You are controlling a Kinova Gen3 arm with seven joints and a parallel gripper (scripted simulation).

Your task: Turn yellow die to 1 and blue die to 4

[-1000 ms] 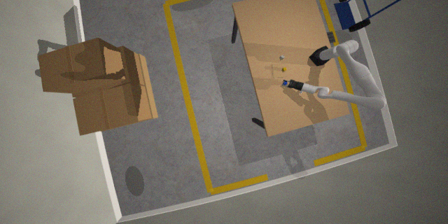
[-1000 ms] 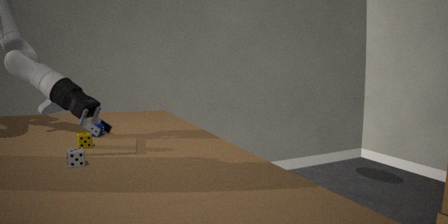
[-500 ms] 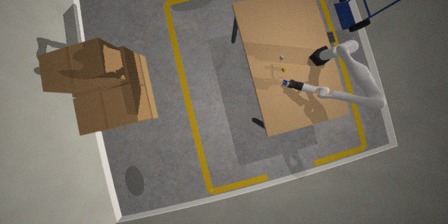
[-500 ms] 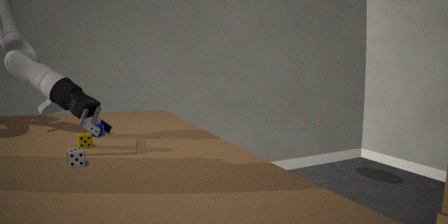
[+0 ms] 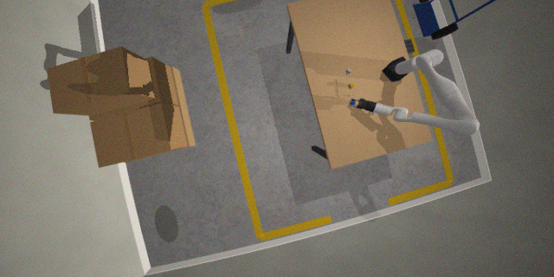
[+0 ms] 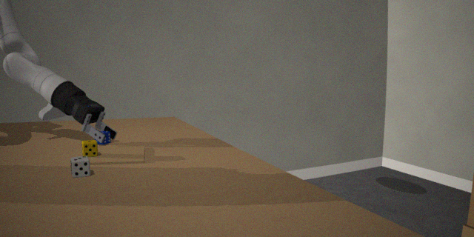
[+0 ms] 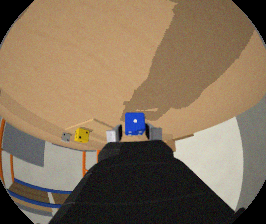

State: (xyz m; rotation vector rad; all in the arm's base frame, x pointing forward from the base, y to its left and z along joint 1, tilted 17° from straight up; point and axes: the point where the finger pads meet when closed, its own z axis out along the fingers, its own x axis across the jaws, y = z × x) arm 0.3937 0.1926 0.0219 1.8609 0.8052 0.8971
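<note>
My gripper (image 5: 355, 103) (image 6: 107, 137) (image 7: 133, 129) is open, tilted low over the table, with a finger on each side of the blue die (image 5: 353, 103) (image 6: 107, 138) (image 7: 135, 121). In the wrist view one white pip shows on the blue die's large visible face; I cannot tell whether it lies fully flat. The yellow die (image 5: 351, 86) (image 6: 89, 149) (image 7: 81, 135) stands apart; its front face shows 5 in the exterior view, with what looks like one pip on top. The white die (image 5: 349, 71) (image 6: 81, 167) (image 7: 66, 136) shows 5 in front. The mat's outline can barely be told from the wood.
The wood-coloured mat lies flat on the table (image 5: 346, 22) (image 6: 222, 189). Thin pale edge lines of it run towards the dice. The white die is the farthest die from my gripper.
</note>
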